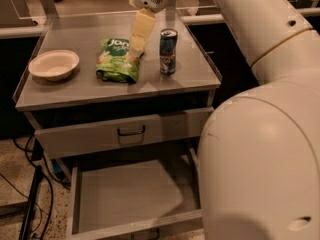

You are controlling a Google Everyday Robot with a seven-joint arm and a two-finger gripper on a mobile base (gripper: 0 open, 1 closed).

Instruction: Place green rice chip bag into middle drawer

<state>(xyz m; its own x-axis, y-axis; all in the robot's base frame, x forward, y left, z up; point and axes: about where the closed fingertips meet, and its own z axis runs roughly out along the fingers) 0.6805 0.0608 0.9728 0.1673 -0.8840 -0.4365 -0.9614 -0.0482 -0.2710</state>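
Note:
The green rice chip bag [116, 60] lies flat on the cabinet top, left of a blue drink can [168, 51]. My gripper [136, 46] hangs down from the white wrist at the top of the view, its pale-yellow tip at the bag's upper right edge, between bag and can. I cannot tell whether it touches the bag. The middle drawer [82, 198] is pulled open below, grey, with nothing lying in it. The upper drawer [90, 136] with the dark loop handle is shut.
A white bowl [53, 64] sits at the left of the cabinet top [75, 91]. My large white arm [260, 134] fills the right side and hides the drawer's right end. Dark cables [30, 194] run down on the floor at the left.

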